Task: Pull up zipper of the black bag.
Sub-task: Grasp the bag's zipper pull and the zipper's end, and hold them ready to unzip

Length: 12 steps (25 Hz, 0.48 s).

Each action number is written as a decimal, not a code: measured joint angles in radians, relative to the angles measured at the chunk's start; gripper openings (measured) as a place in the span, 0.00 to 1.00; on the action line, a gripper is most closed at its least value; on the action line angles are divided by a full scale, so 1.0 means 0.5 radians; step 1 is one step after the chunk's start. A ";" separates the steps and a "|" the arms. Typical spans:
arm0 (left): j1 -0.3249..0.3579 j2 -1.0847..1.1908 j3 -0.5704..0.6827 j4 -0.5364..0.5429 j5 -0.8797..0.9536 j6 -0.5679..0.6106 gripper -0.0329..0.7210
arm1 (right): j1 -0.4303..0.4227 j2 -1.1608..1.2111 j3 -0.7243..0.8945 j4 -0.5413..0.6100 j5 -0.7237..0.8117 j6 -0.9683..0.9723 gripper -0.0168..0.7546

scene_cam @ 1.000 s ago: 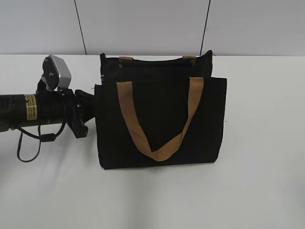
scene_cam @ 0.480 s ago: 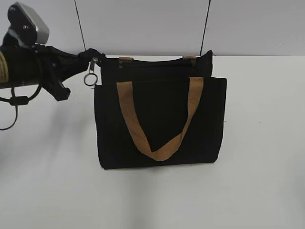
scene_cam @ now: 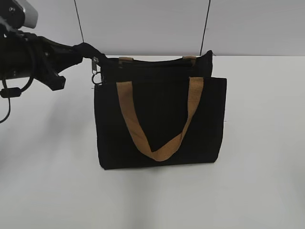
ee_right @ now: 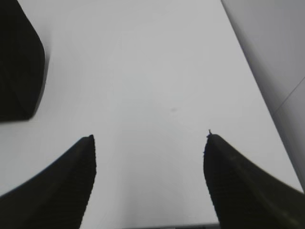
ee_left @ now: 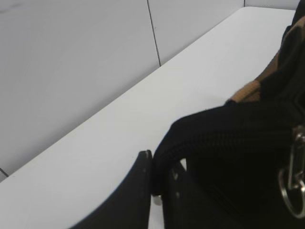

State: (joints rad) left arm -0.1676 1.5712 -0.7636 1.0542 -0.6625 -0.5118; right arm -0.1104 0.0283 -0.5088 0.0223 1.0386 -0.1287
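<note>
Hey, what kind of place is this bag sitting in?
Probably a lab or test bench: a bare white table, plain grey wall panels, and only the black bag with robot arms.

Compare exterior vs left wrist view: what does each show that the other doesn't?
Exterior only: the whole black bag standing on the white table, its front tan strap hanging in a V, and the left arm reaching in from the left.
Left wrist only: a close look at the left claw pinched on black fabric at the bag's corner.
Both: the silvery ring hanging at the bag's top left corner, the table and the grey wall.
</note>
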 joint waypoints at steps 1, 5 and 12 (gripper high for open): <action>0.000 0.000 0.000 0.035 0.001 -0.045 0.07 | 0.000 0.050 -0.033 0.002 -0.079 0.009 0.72; 0.000 -0.023 0.002 0.118 0.006 -0.153 0.07 | 0.000 0.364 -0.110 0.130 -0.190 0.036 0.72; 0.000 -0.059 0.002 0.256 -0.026 -0.365 0.07 | 0.000 1.099 -0.260 0.471 -0.264 -0.041 0.72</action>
State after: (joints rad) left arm -0.1676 1.5416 -0.7627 1.1823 -0.6758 -0.6945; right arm -0.1104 0.5778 -0.6387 0.2579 0.9066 -0.1492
